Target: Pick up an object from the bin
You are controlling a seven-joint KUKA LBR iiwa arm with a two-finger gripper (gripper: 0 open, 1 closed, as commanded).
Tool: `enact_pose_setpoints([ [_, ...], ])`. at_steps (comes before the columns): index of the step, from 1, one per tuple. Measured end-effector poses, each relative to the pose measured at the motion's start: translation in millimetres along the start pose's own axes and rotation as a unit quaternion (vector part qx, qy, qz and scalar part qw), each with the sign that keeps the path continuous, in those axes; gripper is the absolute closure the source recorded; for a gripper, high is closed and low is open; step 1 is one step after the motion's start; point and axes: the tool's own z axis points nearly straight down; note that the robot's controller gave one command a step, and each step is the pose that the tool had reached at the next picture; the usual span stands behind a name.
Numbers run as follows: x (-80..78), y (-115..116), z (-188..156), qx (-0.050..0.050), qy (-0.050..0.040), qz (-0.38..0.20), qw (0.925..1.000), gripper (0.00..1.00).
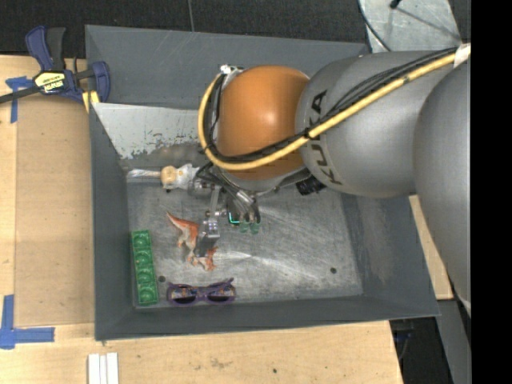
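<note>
Camera view: arm in from the right, its orange wrist cover over the middle of the bin.
Gripper spot: the gripper is low, just left of frame centre.
Jaws: can't tell whether spread or pressed together.
Under it: orange toy animal on the floor, left of centre, by the tip.
Neighbours: green studded bar lower left, purple sunglasses along the bottom, pale figure above.

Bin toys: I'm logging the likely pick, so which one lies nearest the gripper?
The orange toy figure mid-bin, right at the gripper; the green block strip, purple sunglasses and cream figure lie farther off.
</note>
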Motion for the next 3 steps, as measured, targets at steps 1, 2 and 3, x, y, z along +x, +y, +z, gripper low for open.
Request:
enact_pose_setpoints([
  [1, -9.5, -15.1, 41.9, -0.001, -0.0043, -0.017, 0.9998, 0.00],
  [2, -35.8, -37.2, 81.0, 0.000, 0.0064, -0.046, 0.9989, 0.00],
  [3, -20.1, -42.7, 84.6, 0.000, -0.0084, -0.007, 0.9999, 0.00],
])
